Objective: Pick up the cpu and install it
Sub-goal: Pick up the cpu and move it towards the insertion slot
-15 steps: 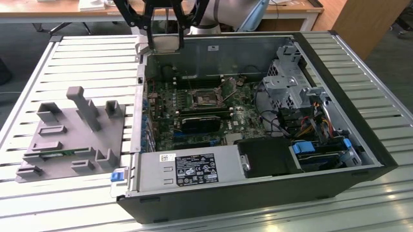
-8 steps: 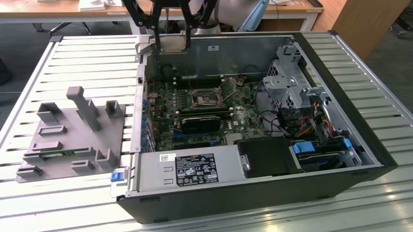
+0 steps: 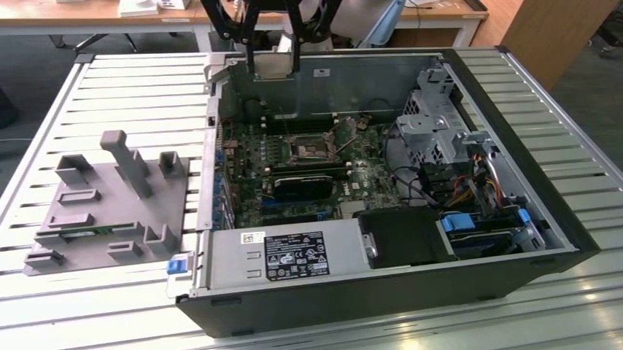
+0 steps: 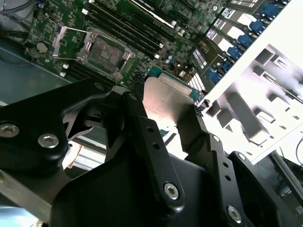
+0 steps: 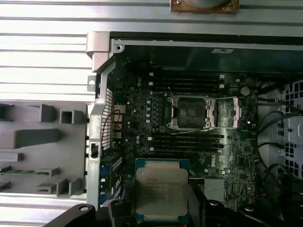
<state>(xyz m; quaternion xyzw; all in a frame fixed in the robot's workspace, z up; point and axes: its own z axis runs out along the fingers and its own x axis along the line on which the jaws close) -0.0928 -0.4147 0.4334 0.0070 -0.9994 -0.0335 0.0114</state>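
The end effector (image 5: 162, 210) clamps the cpu (image 5: 161, 187) by its edges above the motherboard (image 5: 142, 113) inside an open computer case (image 3: 389, 292). The socket (image 5: 188, 112) lies uncovered, with memory slots (image 5: 189, 85) flanking it. A grey holder (image 3: 107, 197) sits beside the case on the slatted desk (image 3: 127, 87).

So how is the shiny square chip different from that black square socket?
The shiny silver square cpu is held in the gripper; the black metal-framed socket sits on the green motherboard. The cpu's top is bright metal; the socket's middle is dark. Both are square.
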